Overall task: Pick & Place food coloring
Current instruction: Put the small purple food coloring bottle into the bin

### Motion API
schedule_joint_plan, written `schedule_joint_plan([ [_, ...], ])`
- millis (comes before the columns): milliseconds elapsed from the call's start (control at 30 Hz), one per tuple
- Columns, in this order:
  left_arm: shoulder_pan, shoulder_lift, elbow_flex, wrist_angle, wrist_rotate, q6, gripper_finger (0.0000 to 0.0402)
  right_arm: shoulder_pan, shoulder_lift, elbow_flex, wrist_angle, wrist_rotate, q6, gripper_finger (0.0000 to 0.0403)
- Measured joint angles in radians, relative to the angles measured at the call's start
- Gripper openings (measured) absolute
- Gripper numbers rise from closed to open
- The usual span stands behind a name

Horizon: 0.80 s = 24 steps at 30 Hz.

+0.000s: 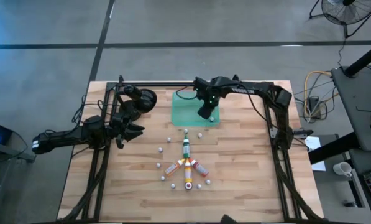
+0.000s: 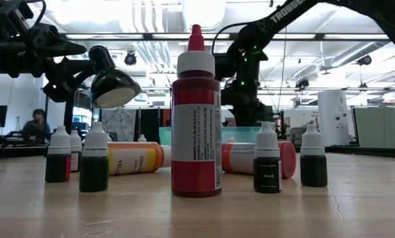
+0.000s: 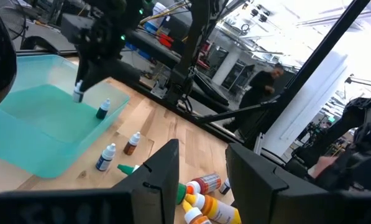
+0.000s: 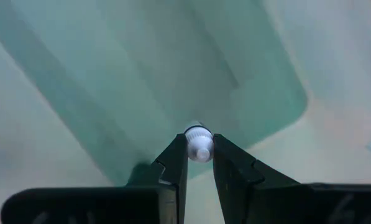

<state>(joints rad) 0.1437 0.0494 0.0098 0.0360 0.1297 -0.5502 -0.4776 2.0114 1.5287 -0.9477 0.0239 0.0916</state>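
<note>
Four big bottles, green (image 1: 186,148), orange, yellow (image 1: 189,175) and red (image 1: 200,168), lie in a fan on the wooden table; from the low view a red bottle (image 2: 196,119) stands upright. Small white-capped bottles (image 1: 160,149) stand around them on their bases. My right gripper (image 4: 199,149) is over the green tray (image 1: 188,102) at the far middle, shut on one small bottle (image 3: 78,93). Another small bottle (image 3: 102,110) stands in the tray. My left gripper (image 1: 128,132) is open and empty at the table's left, also shown in its wrist view (image 3: 201,180). My right gripper pinches the small bottle's white cap (image 4: 199,144) between its two fingertips. The fingers come from above, pointing down. The bottle's body hangs below the fingers, hidden under the cap in the wrist view, over the tray's floor.
A black lamp-like head (image 1: 146,99) sits on the left frame near my left arm. Black frame rails (image 1: 278,137) run along the table's left, right and far sides. People show in the room beyond the table (image 3: 260,81).
</note>
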Motion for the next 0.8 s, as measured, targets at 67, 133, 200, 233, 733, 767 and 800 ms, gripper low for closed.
schedule_joint_plan([
  [67,0.000,0.000,0.000,0.000,0.000,0.000,0.0106,0.003,0.004,-0.007,-0.007,0.013,-0.053,0.0052],
  [133,0.000,0.000,0.000,0.000,0.000,0.000,0.0106,0.003,0.004,-0.013,-0.008,0.047,-0.083,0.0052],
  [200,0.000,0.000,0.000,0.000,0.000,0.000,0.0106,0.002,0.004,-0.022,-0.009,0.057,-0.101,0.0052],
  [233,0.000,0.000,0.000,0.000,0.000,0.000,0.0106,0.001,0.004,-0.026,-0.010,0.057,-0.107,0.0052],
  [733,0.000,0.000,0.000,0.000,0.000,0.000,0.0106,0.000,-0.023,-0.046,-0.042,-0.024,-0.129,0.0128],
  [767,0.000,0.000,0.000,0.000,0.000,0.000,0.0106,-0.001,-0.032,-0.046,-0.048,-0.023,-0.129,0.0135],
  [800,0.000,0.000,0.000,0.000,0.000,0.000,0.0106,-0.002,-0.040,-0.046,-0.048,-0.020,-0.129,0.0142],
])
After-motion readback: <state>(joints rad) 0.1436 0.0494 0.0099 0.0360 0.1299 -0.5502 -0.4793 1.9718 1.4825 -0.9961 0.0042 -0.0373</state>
